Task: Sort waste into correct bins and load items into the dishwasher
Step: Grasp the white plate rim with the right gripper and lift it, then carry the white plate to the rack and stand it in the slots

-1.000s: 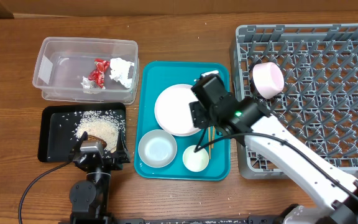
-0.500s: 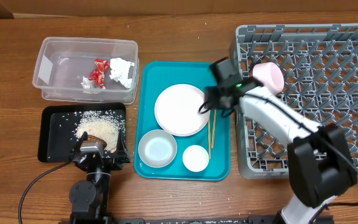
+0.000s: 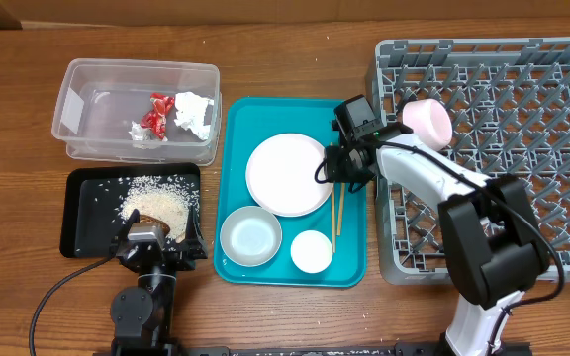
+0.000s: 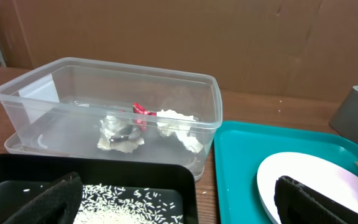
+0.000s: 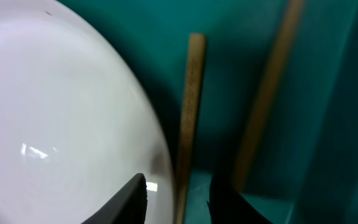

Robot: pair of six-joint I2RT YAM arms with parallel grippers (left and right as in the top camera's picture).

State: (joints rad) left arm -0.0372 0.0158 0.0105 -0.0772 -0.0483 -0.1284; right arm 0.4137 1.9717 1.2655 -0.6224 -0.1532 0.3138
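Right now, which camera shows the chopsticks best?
Right wrist: both chopsticks fill the frame, clearly separate, beside the plate. Overhead shows them as thin lines on the teal tray, upper ends under the right claw. Left wrist catches perhaps one tip.

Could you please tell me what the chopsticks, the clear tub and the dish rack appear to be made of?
The chopsticks look like wood or bamboo: matte tan, faint grain. The clear tub is glossy see-through plastic. The dish rack seems moulded grey plastic, matte lattice.
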